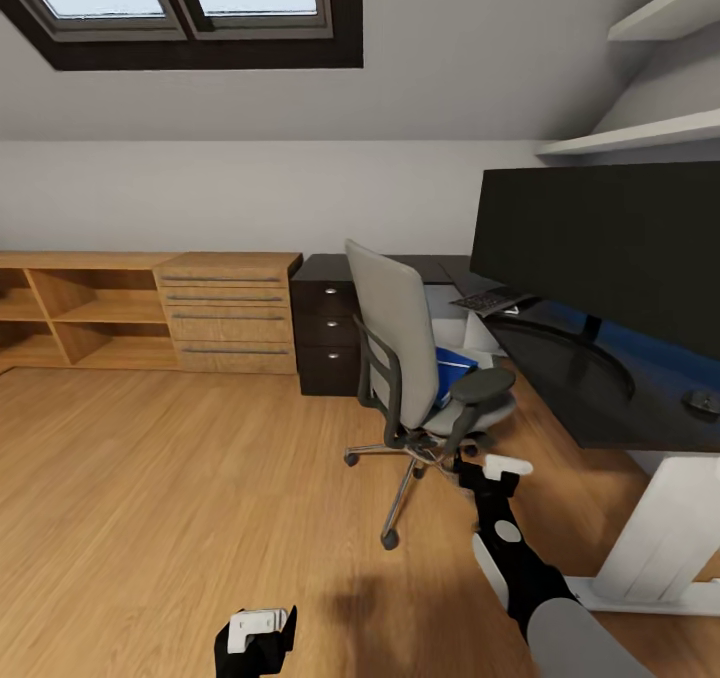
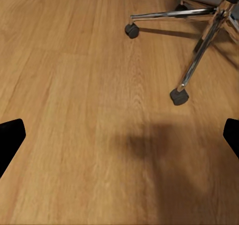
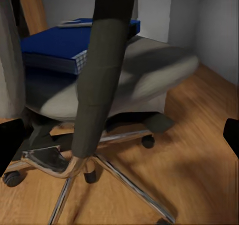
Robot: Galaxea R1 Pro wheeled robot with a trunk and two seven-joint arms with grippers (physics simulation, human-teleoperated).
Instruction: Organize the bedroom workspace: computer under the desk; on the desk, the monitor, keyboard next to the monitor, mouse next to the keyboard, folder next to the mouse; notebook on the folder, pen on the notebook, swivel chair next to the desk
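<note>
The grey swivel chair (image 1: 400, 348) stands on the wooden floor in front of the black desk (image 1: 560, 383). On its seat lies the blue folder (image 1: 455, 368) (image 3: 52, 46), with a thin pale item on top that looks like the notebook (image 3: 74, 23). The wide black monitor (image 1: 610, 248) and the keyboard (image 1: 490, 300) are on the desk. A small dark lump, perhaps the mouse (image 1: 700, 400), sits near the desk's front edge. The pale computer (image 1: 447, 310) shows behind the chair, under the desk. My right gripper (image 1: 490, 470) (image 3: 119, 140) is open, close in front of the chair's armrest post (image 3: 99, 85). My left gripper (image 1: 260, 628) (image 2: 119, 140) is open over bare floor.
A light wooden cabinet and shelf unit (image 1: 150, 310) runs along the back wall to the left of the desk's black drawers (image 1: 325, 328). The chair's chrome star base and casters (image 2: 179, 96) spread over the floor. White desk legs (image 1: 660, 538) stand at the right. Open floor lies to the left.
</note>
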